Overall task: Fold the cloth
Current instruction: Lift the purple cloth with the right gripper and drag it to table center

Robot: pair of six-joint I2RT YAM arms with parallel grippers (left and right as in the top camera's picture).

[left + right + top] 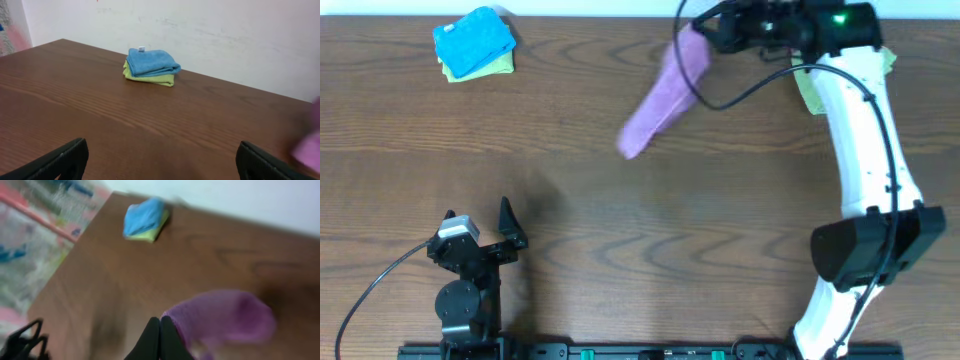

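The purple cloth (665, 92) hangs bunched and slanted from my right gripper (705, 33) above the far side of the table, its lower end pointing toward the middle. In the right wrist view the fingers (160, 325) are pressed together with the blurred cloth (225, 317) right beside them; the exact hold is hard to see. A pink blur of the cloth (309, 145) shows at the right edge of the left wrist view. My left gripper (478, 218) is open and empty near the front left, jaws wide apart (160, 160).
A folded blue cloth on a lime-green cloth (475, 42) lies at the far left corner; it also shows in the left wrist view (150, 64) and the right wrist view (144, 219). Another lime-green cloth (806, 92) lies under the right arm at the far right.
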